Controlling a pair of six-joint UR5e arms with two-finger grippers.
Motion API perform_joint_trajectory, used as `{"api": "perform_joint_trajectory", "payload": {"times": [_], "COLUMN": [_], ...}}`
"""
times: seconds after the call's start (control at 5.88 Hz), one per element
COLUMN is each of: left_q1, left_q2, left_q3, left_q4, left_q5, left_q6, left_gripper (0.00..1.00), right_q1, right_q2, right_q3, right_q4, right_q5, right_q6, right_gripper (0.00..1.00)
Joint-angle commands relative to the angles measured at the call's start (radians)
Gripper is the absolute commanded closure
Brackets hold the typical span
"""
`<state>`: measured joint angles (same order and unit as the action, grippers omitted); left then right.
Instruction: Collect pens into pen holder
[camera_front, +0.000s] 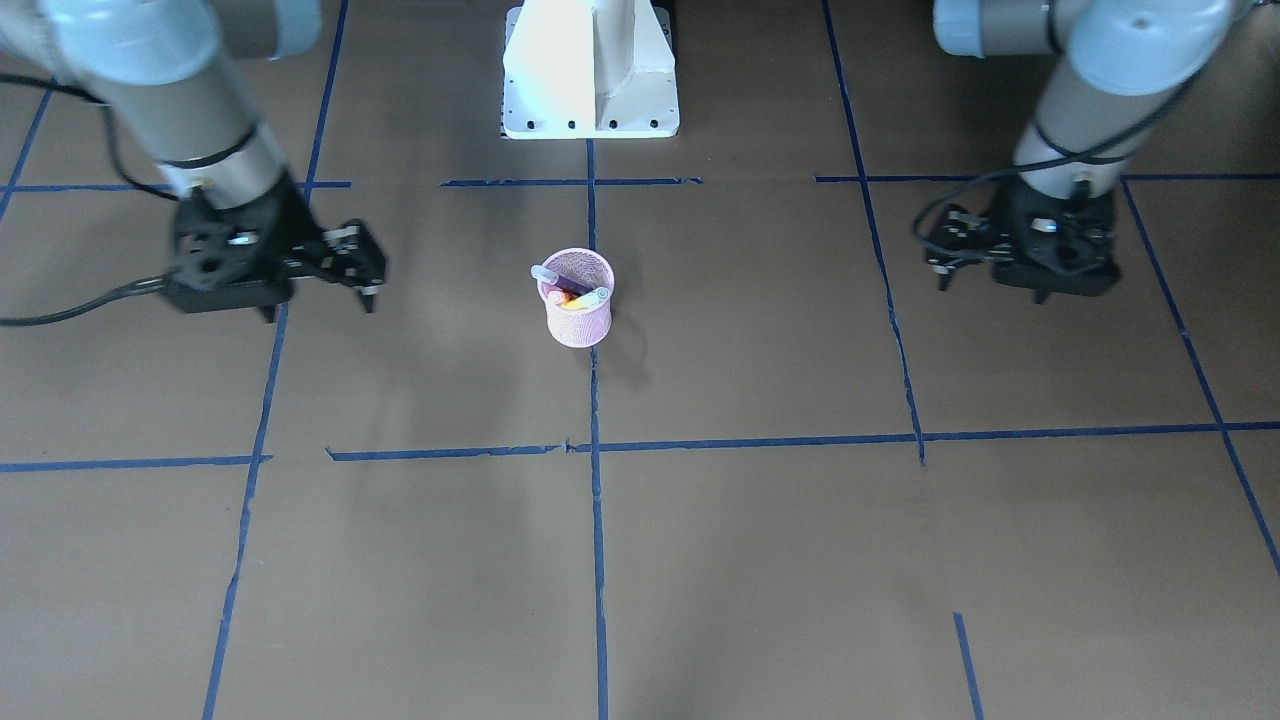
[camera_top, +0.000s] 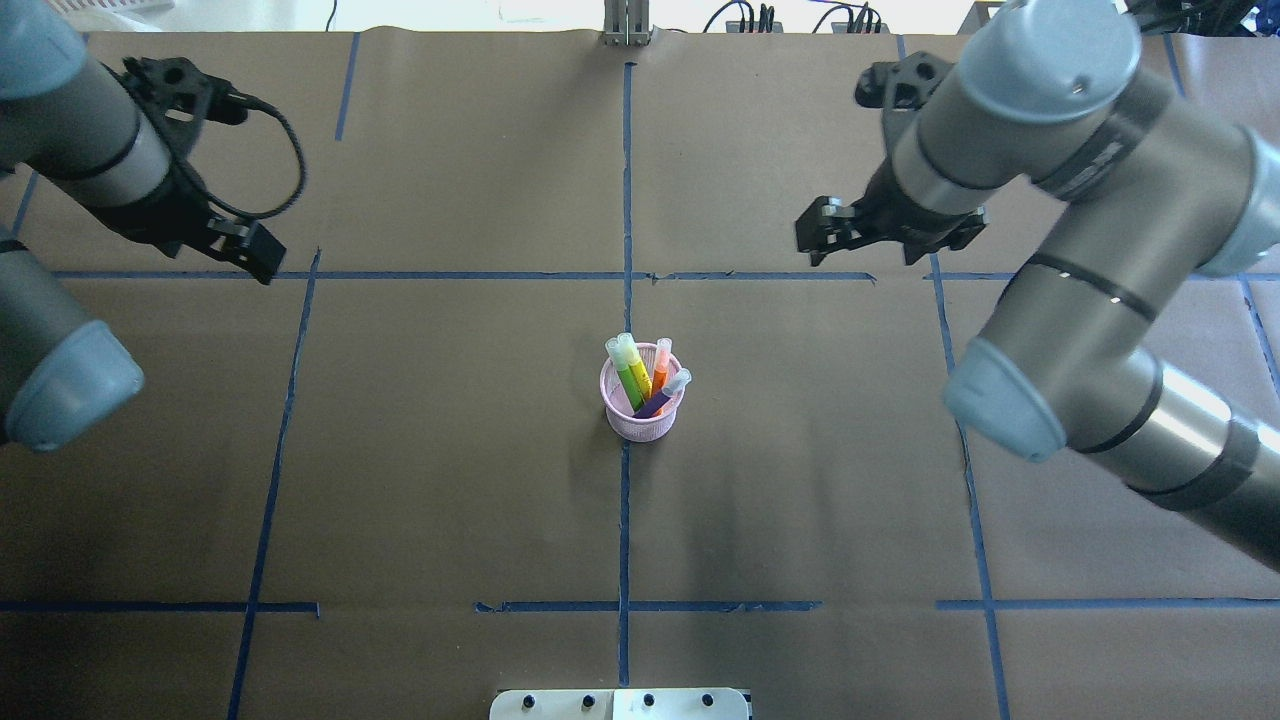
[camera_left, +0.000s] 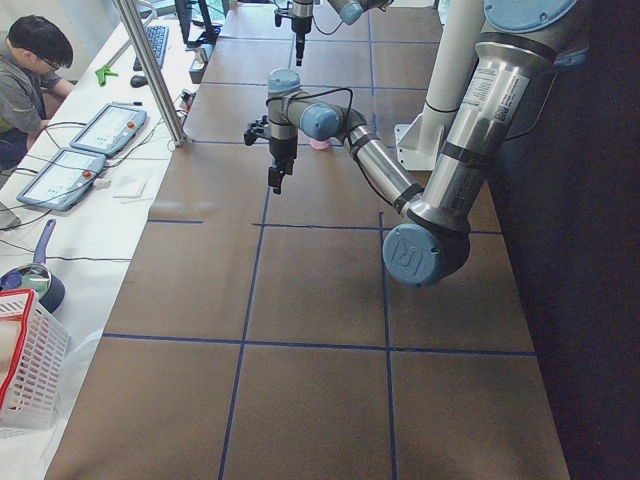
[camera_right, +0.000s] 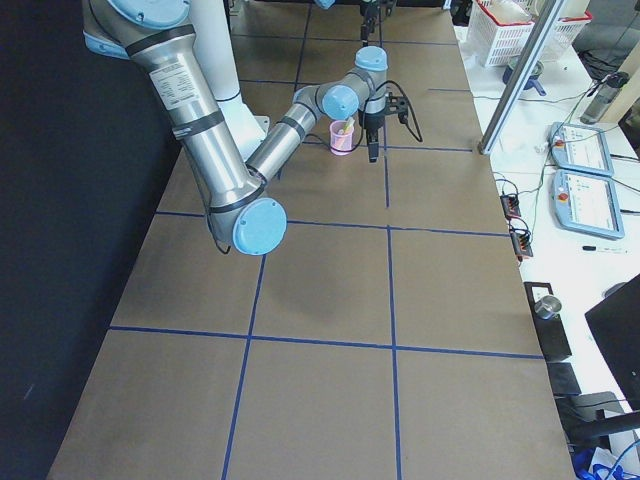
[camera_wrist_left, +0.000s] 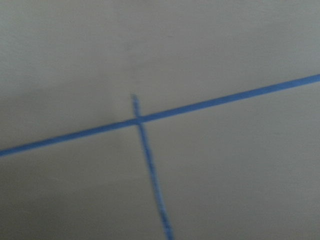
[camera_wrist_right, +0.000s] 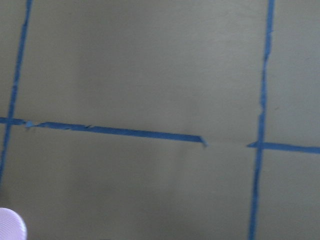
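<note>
item: pen holder (camera_top: 640, 426) – pink mesh cup, upright on the table (camera_top: 450, 450), on the centre tape line (camera_top: 625, 520), about midway between the two arms.

contents: green pen (camera_top: 630, 380), yellow pen (camera_top: 641, 372), orange pen (camera_top: 660, 368), purple pen (camera_top: 662, 398). all four stand inside and lean against the rim, with their pale caps poking above it.

left gripper (camera_front: 990, 290): hangs over the table well apart from the cup. its fingers appear spread, with nothing between them.

right gripper (camera_front: 320, 305): likewise well off to the other side, its fingers seemingly apart and empty. neither wrist camera shows its own fingertips, so this reading rests on the fixed views.

judged status: collection looks complete.

hazards: the cup looks light and the pens sit high in it. an arm sweeping low across the centre could clip a cap and tip the lot. the sticks lean different ways.

view notes:
- the overhead view separates all four colours. the front-facing view gives only the purple barrel, an orange glow and pale caps.
- the right side view makes cup and right gripper seem just beside each other, while the overhead view shows them well apart.
- the left side view hides nearly all of the cup behind the near arm.
- the right wrist view catches only a pale pink sliver of the cup at its lower corner, and the left wrist view only a tape cross (camera_wrist_left: 138, 119).
</note>
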<state>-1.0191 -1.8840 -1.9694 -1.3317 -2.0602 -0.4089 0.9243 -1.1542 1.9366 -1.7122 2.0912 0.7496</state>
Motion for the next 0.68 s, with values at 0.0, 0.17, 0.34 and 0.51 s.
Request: {"api": "perform_joint_trajectory", "payload": {"times": [0.0,0.17,0.34,0.51], "left_q1": [-0.195,-0.291,-0.388,-0.503], "left_q2": [0.058,0.101,0.109,0.124], "left_q3": [0.013,0.044,0.137,0.253], "left_q4": [0.079,0.091,0.085,0.072], "left_q5": [-0.053,-0.073,-0.110,-0.182], "left_q6": [0.307,0.422,0.546,0.693], "left_gripper": [0.00,0.00,0.00,0.00], "right_q1": [0.210,0.329,0.447,0.549], "right_q2": [-0.201,-0.301,-0.399,-0.483], "right_q3": [0.022,0.021,0.010,-0.026], "right_q4": [0.005,0.006,0.005,0.006], "right_q5": [0.106,0.148,0.179,0.202], "right_q6": [-0.380,-0.586,-0.807,-0.957], "right_gripper": [0.00,0.00,0.00,0.00]}}
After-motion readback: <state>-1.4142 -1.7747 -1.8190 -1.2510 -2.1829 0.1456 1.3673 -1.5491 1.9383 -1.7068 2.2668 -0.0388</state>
